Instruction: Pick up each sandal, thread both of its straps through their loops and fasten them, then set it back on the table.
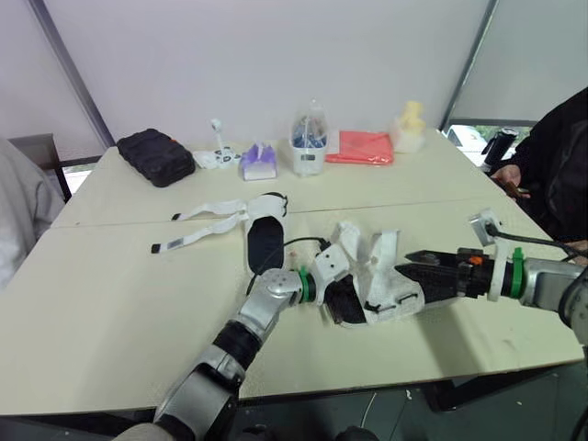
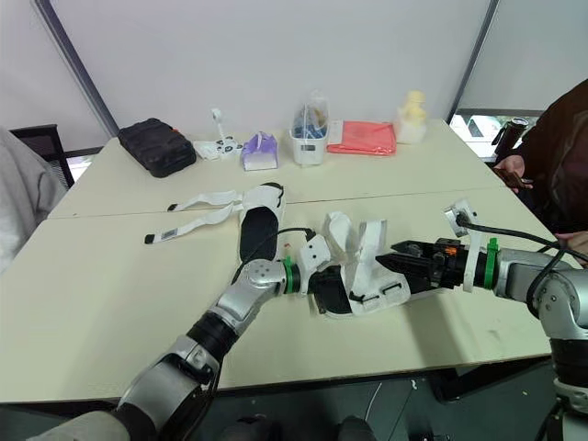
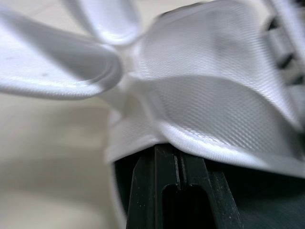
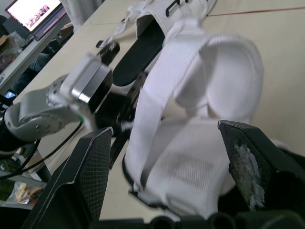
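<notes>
White mesh-fabric sandal with black footbed (image 1: pixel 381 276) sits just in front and to right of second white sandal (image 1: pixel 266 234), whose straps trail loose. Resting on counter (image 1: pixel 110 303) or barely lifted, can't tell.

Looks light. Straps soft and floppy, likely to slip away; sole stiffer. Best to steady by sole edge or heel and pinch strap near tip.

Right gripper (image 2: pixel 397 265): jaws spread wide, straddling sandal's strap end, contact unclear.

Left gripper (image 1: pixel 323 289): tucked against opposite end under white fabric; grip can't be told.
</notes>
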Action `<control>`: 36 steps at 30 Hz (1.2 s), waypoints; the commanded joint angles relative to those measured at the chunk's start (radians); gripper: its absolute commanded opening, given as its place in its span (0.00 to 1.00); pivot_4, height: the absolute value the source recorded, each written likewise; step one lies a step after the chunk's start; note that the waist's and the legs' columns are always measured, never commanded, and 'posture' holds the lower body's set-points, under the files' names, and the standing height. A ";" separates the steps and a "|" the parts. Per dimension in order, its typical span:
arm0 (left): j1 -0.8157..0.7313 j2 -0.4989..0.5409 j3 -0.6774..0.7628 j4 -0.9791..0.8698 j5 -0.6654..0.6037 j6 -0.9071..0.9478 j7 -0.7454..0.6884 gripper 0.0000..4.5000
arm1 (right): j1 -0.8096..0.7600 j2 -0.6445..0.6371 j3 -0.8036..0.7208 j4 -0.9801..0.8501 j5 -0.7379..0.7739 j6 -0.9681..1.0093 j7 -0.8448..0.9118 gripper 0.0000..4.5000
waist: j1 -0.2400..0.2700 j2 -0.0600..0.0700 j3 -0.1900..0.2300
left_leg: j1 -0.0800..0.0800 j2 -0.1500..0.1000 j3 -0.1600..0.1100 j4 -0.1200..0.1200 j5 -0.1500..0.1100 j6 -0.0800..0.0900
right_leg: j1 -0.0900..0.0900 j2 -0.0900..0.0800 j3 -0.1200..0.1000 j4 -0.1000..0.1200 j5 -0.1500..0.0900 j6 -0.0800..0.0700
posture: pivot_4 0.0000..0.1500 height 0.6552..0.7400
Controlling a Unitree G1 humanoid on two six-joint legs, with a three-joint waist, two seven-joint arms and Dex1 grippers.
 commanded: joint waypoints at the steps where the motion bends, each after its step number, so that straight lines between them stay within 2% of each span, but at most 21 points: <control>1: -0.053 0.028 0.024 0.096 0.025 -0.113 -0.026 0.00 | -0.019 -0.014 0.003 -0.020 0.016 -0.011 0.046 0.85 | -0.002 0.000 0.000 | 0.000 0.000 0.000 0.000 0.000 0.000 | 0.000 0.000 0.000 0.000 0.000 0.000 | 1.00 1.00; 9: -0.093 0.025 0.059 0.182 0.009 -0.177 -0.080 0.00 | -0.062 0.075 0.113 -0.005 -0.025 -0.049 0.051 0.85 | -0.001 -0.001 0.001 | 0.000 0.001 0.000 0.000 0.000 0.000 | -0.001 0.001 0.000 0.000 0.000 0.000 | 1.00 1.00; 16: -0.048 0.026 0.059 0.141 0.012 -0.161 -0.083 0.00 | -0.037 0.149 0.122 -0.060 0.004 -0.021 0.008 0.85 | -0.001 -0.001 0.001 | 0.000 0.000 0.000 0.000 0.000 0.000 | -0.001 0.000 0.000 0.000 0.000 0.000 | 1.00 1.00; 17: -0.038 0.026 0.058 0.132 0.012 -0.157 -0.083 0.00 | -0.029 0.159 0.126 -0.070 0.000 -0.027 -0.001 0.73 | -0.001 -0.001 0.001 | 0.000 0.000 -0.001 0.000 0.000 0.000 | -0.001 0.000 0.000 0.000 0.000 0.000 | 1.00 1.00; 19: -0.027 0.026 0.060 0.121 0.012 -0.149 -0.084 0.00 | -0.022 0.172 0.134 -0.075 -0.015 -0.041 -0.008 0.56 | -0.001 -0.001 0.000 | 0.000 0.000 -0.001 -0.001 0.000 0.000 | -0.001 0.001 0.000 0.001 0.000 0.000 | 1.00 1.00; 24: -0.010 0.034 0.070 0.095 0.015 -0.140 -0.080 0.00 | -0.037 0.166 0.141 -0.050 -0.032 -0.050 -0.002 0.01 | -0.001 -0.001 0.000 | 0.000 0.000 -0.001 0.000 0.000 0.000 | -0.001 0.001 0.000 0.001 0.000 0.000 | 1.00 1.00; 30: -0.039 0.057 0.078 0.129 0.038 -0.188 -0.066 0.00 | -0.147 0.109 0.117 0.068 -0.002 0.016 0.060 0.01 | -0.003 -0.001 0.000 | 0.000 0.000 -0.001 0.000 0.000 0.000 | -0.001 0.001 0.000 0.001 0.000 0.000 | 1.00 1.00; 36: -0.099 0.091 0.057 0.216 0.078 -0.308 -0.114 0.00 | -0.285 -0.029 0.222 0.281 -0.097 -0.018 0.268 0.01 | -0.002 -0.001 0.001 | 0.000 0.000 0.000 -0.001 0.000 0.000 | -0.001 0.001 0.000 0.000 0.000 0.000 | 1.00 1.00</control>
